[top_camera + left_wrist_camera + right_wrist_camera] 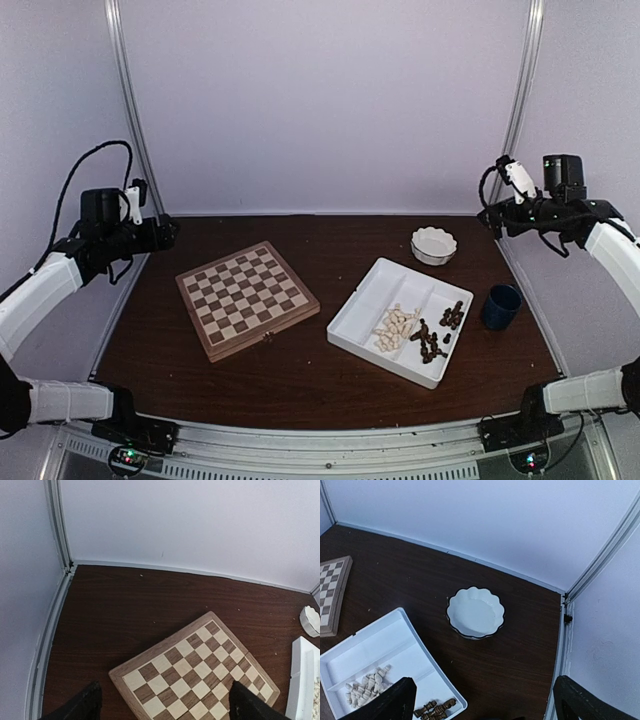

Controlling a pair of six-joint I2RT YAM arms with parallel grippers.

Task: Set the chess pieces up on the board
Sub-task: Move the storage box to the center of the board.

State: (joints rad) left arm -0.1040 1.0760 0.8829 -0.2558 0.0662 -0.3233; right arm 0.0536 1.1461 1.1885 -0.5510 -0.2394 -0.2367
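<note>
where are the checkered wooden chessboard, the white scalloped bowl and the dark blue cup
checkered wooden chessboard (246,297): top view, middle of its squares
white scalloped bowl (475,612): right wrist view, bare inside
dark blue cup (498,316): top view, outer wall

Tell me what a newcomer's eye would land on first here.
The checkered board lies bare and askew on the left of the dark table. To its right a white tray holds the pieces, a cream heap next to dark ones, none yet set up.
</note>
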